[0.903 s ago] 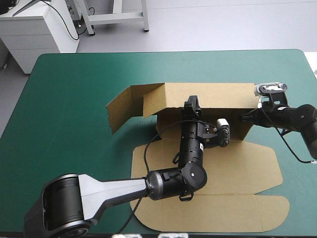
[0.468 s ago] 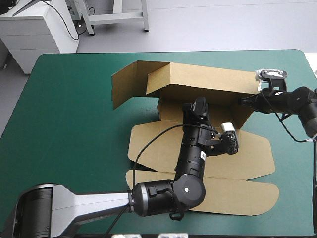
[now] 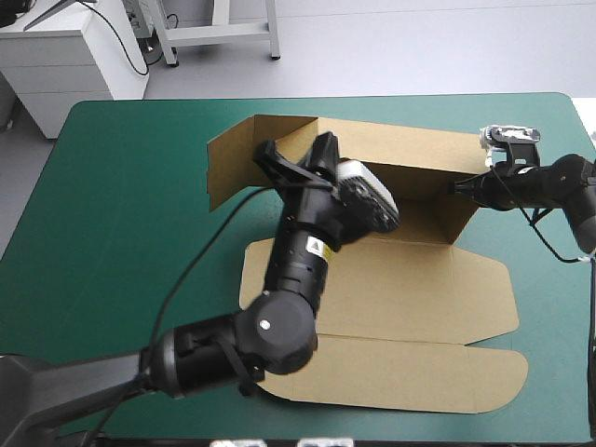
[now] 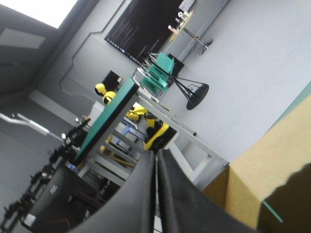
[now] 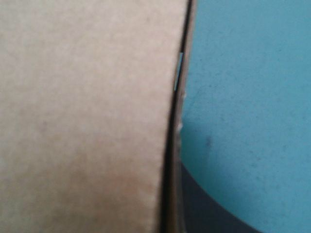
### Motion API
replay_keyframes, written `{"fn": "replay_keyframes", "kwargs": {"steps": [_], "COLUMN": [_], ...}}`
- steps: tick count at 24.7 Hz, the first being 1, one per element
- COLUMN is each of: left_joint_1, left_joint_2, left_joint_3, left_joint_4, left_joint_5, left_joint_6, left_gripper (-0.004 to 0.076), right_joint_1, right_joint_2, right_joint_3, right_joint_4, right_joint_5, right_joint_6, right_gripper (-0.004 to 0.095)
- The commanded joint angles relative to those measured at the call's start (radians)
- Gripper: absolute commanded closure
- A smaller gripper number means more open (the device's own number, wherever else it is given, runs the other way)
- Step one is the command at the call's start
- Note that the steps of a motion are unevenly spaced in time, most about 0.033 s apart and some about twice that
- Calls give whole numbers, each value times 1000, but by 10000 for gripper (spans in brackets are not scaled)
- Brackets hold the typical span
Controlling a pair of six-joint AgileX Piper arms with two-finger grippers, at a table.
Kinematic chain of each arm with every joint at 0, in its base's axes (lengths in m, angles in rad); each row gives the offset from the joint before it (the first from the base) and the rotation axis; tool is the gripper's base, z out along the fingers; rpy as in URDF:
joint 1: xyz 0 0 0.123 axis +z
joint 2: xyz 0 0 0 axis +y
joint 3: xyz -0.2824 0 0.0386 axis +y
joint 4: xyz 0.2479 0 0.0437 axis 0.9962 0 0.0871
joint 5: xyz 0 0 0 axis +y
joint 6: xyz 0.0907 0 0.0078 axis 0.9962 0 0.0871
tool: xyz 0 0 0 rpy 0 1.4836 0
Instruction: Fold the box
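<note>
The brown box (image 3: 410, 279) lies in the middle of the table, its base and lid panels flat toward the front. Its far wall (image 3: 410, 154) stands raised, with a side flap (image 3: 228, 163) angled out at the left end. My left gripper (image 3: 264, 152) is shut and holds nothing, lifted above the wall's left end and pointing far-left. In the left wrist view its fingers (image 4: 156, 154) meet in one arch, with brown board (image 4: 257, 179) beside them. My right gripper (image 3: 456, 189) is shut on the wall's right end. Board (image 5: 82, 121) fills the left part of the right wrist view.
The left arm's bulk hangs over the left half of the box. Bare teal-green cover (image 3: 121, 214) stretches left of the box, and a strip (image 5: 243, 97) shows beside the held board. The lid's front edge (image 3: 400, 405) lies close to the table's front edge.
My left arm has risen out of the box's inside and swung a little to the left, its fingers closing on the way. The box shifted slightly. The right gripper kept its hold.
</note>
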State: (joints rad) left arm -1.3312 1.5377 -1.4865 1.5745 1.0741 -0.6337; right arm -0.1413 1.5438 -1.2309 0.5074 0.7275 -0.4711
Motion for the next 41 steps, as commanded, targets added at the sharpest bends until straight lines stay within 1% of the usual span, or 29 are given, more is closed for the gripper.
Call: {"fn": "replay_keyframes", "kwargs": {"steps": [1,5,7,10,15,19,21,25,26,27,28,29,30,31,32,33,35,37,39,41], "left_joint_1": [92,282,377,524,751,935,1027,1188,1266,1294,1362,1388,1450,1468,1503,1513,1525,1525,1525,1525], "left_joint_2": [-98,-154,-162,-164,-164,-164,-164,-161,-158,-158,-158,-158,-158,-158,-158,-158,-160,-160,-160,-160], "left_joint_3": [-95,-175,-209,-251,-259,-259,-255,-251,-244,-238,-219,-206,-173,-159,-125,-112,-64,-56,-56,-56], "left_joint_4": [-90,-321,-439,-611,-780,-1059,-1219,-1495,-1631,-1685,-1760,-1783,-1843,-1867,-1912,-1925,-1950,-1953,-1951,-1955], "left_joint_5": [-32,-123,-150,-158,-168,-204,-221,-190,-174,-172,-168,-168,-160,-155,-133,-128,-120,-101,-95,-88], "left_joint_6": [51,142,211,321,375,479,554,711,773,799,831,842,880,898,947,964,997,1004,1006,1006], "left_gripper": [727,727,727,727,727,727,727,727,727,727,727,727,727,727,727,727,727,727,727,727], "right_joint_1": [2,2,2,2,2,2,2,2,2,2,2,2,3,9,37,58,148,224,261,272], "right_joint_2": [-39,-56,-73,-98,-156,-194,-204,-228,-247,-255,-270,-276,-285,-290,-291,-291,-262,-214,-157,-89], "right_joint_3": [-36,-36,-36,-36,-36,-36,-36,-36,-36,-36,-36,-36,-36,-36,-36,-36,-36,-36,-38,-51], "right_joint_4": [44,38,22,-7,-22,-27,-56,-83,-80,-80,-82,-82,-82,-82,-112,-130,-197,-246,-281,-281], "right_joint_5": [10,50,65,94,151,211,252,297,309,318,349,365,399,406,407,405,380,333,298,273], "right_joint_6": [15,18,18,44,69,71,77,95,97,101,104,104,104,105,131,140,193,243,280,280], "right_gripper": [908,908,908,908,907,907,907,907,907,907,908,907,907,907,907,907,907,908,908,908]}}
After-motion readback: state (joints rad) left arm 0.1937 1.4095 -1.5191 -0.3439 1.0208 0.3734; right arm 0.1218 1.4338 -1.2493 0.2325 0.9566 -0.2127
